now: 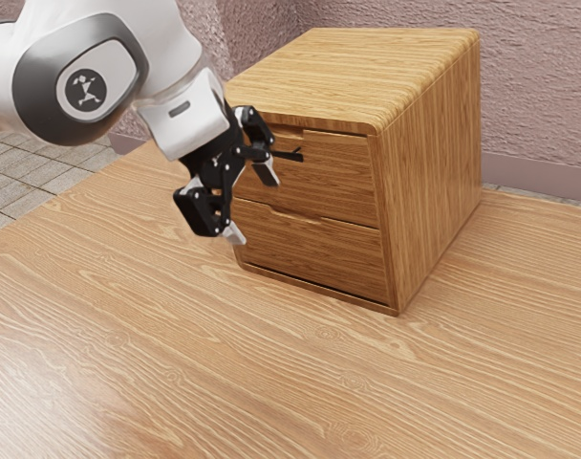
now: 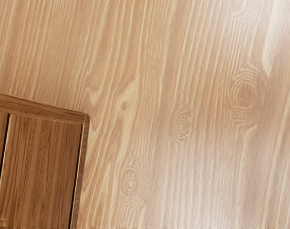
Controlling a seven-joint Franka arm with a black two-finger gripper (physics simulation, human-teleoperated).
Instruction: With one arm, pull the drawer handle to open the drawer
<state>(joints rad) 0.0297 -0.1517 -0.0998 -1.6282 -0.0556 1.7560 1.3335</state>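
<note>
tool (image 1: 253, 205) spread wide, gripping nothing, just beside top drawer handle (image 1: 292, 153) of wooden cabinet (image 1: 367, 86); small figure emblem (image 1: 84, 88) on arm (image 1: 32, 43).

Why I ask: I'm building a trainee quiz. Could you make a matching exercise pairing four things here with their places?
1. light wooden two-drawer cabinet
2. thin black drawer handle
3. black two-finger gripper
4. grey tiled floor

A. beyond the wood-grain table, at the exterior view's left
B. hovering before the drawers, fingers open
C. standing on the table
D. on the upper drawer front

Pairs: 1-C, 2-D, 3-B, 4-A
</note>
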